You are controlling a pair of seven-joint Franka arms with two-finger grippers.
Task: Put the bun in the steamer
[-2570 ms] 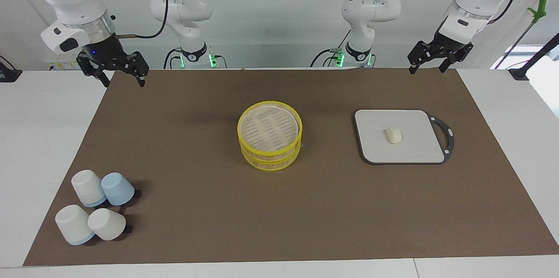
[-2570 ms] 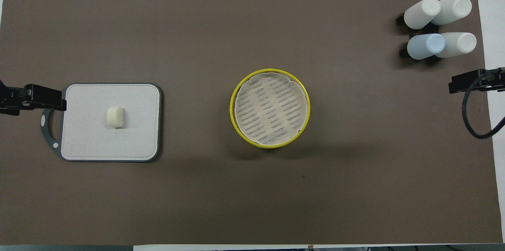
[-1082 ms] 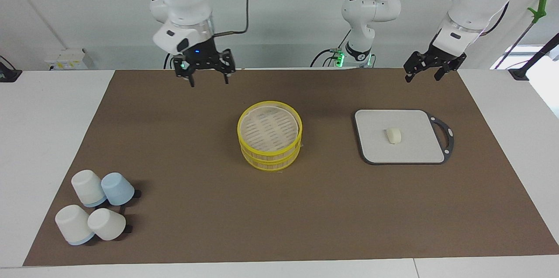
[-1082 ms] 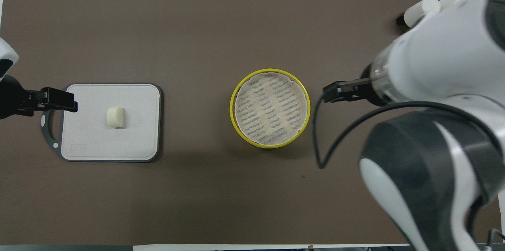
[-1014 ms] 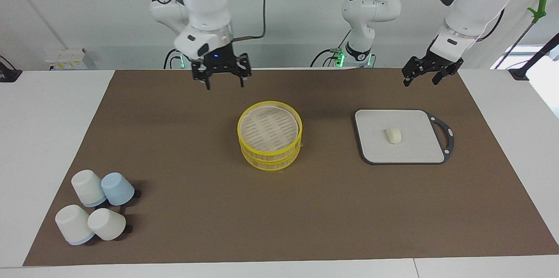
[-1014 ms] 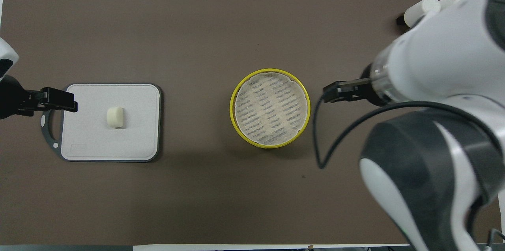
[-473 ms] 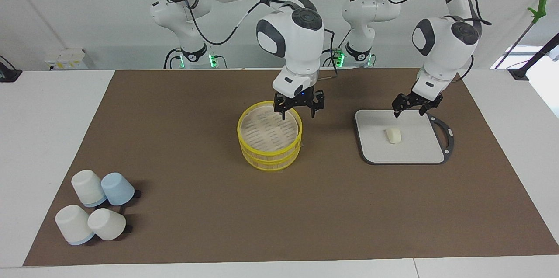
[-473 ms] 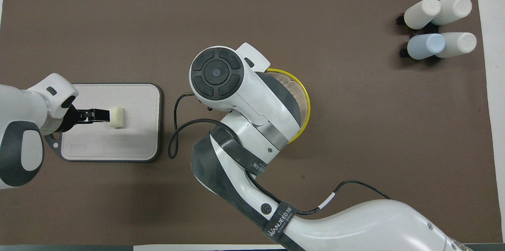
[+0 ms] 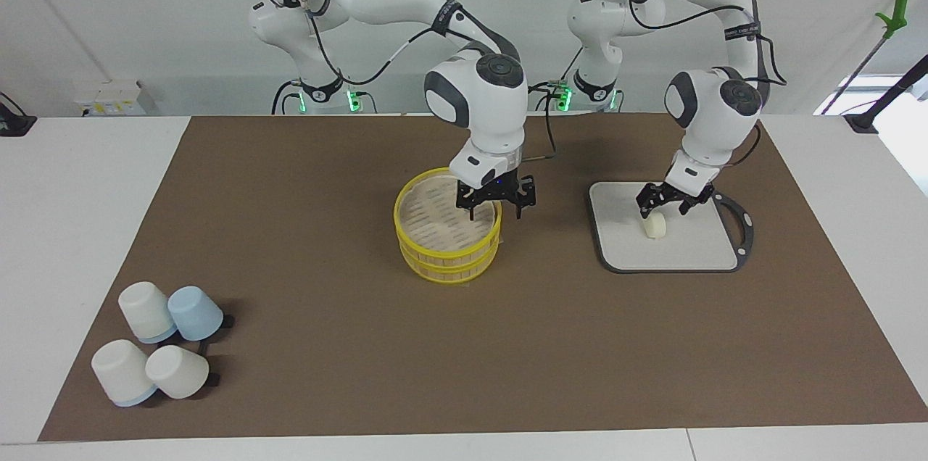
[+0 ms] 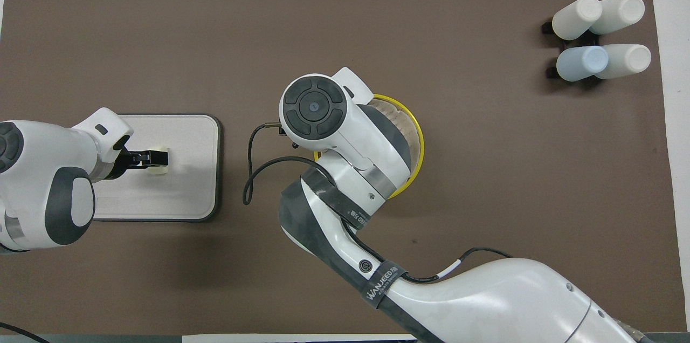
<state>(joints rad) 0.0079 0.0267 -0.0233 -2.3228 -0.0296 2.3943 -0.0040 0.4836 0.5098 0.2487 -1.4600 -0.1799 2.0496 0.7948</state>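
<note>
Both arms have swung down from the table's robot end: the left gripper (image 9: 660,209), fingers wide, now straddles the bun (image 9: 655,225) on the board (image 9: 689,251), at the steamer's (image 9: 448,233) 3 o'clock in the facing view. The right gripper (image 9: 495,210), also wide, straddles the steamer's rim at 2 o'clock, so a pickup looks imminent.

Both end effectors (image 9: 494,206) (image 9: 661,204) lowered, open

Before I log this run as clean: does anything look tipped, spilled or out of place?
Nothing; the four cups at the right arm's end sit on their rack. The bun lies whole on the board.
</note>
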